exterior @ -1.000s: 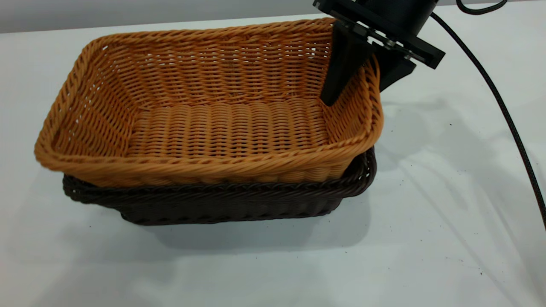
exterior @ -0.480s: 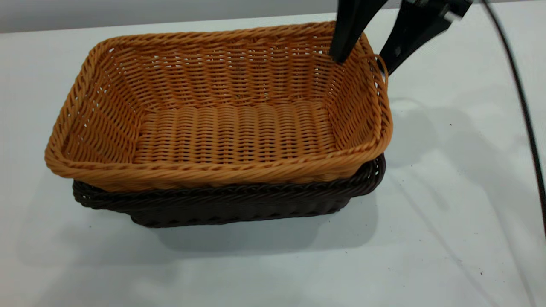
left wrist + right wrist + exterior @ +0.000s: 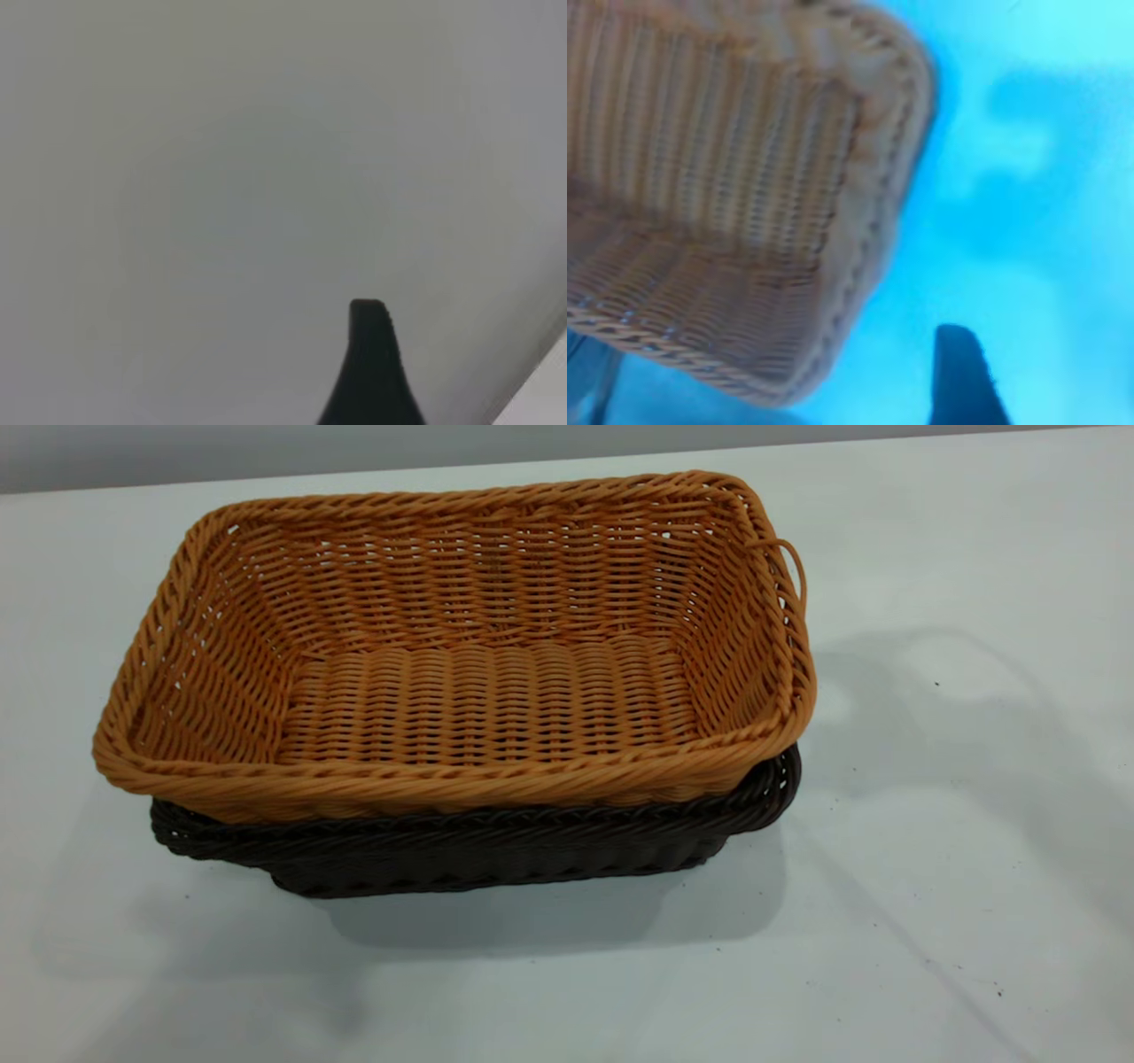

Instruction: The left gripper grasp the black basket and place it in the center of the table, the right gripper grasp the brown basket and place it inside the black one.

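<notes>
the brown basket (image 3: 461, 655) sits nested inside the black basket (image 3: 496, 850), its rim riding a little above the black rim, and the pair stands about mid-table (image 3: 930, 921) in the exterior view. judged from that, both placements look done; all that seems left is for the arms to pull clear and park. no arm or gripper shows in the exterior view now. in the right wrist view the brown basket fills one side, apart from the right gripper (image 3: 966, 376), of which only one dark fingertip is visible, touching nothing; with the other finger out of frame i cannot tell how wide it stands, only that it holds nothing visible. the left wrist view shows one fingertip of the left gripper (image 3: 372, 363) over bare table, no basket near it; its opening cannot be told either. compared with a second ago, the right gripper, then straddling the brown basket's far right wall, has let go, risen and left the exterior view; the baskets shifted slightly right as it released and have not moved over the last half second.
</notes>
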You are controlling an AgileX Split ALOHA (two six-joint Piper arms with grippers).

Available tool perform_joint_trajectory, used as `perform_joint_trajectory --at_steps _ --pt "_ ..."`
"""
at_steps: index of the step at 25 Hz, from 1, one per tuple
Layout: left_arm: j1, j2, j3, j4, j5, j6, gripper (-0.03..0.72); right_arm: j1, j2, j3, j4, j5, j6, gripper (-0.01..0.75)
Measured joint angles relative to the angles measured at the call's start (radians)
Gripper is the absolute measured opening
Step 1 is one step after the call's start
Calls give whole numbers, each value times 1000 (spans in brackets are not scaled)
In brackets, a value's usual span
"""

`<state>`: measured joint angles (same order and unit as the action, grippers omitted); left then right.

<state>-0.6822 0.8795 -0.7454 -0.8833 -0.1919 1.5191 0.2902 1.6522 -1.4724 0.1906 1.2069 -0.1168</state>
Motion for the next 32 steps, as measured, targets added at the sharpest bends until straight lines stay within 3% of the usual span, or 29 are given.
perform_joint_trajectory --at_steps 9,16,29,32 --pt "0 -106 0 -432 -31 52 363 0 -352 0 -170 6 27 337" --pt "0 -129 2 -773 -157 50 289 0 -627 0 -311 21 53 253" --pt "0 -128 2 -812 -148 50 278 -1 -1062 24 -350 17 65 32" --pt "0 -128 2 -809 -151 50 264 -1 -1138 73 -335 17 70 11"
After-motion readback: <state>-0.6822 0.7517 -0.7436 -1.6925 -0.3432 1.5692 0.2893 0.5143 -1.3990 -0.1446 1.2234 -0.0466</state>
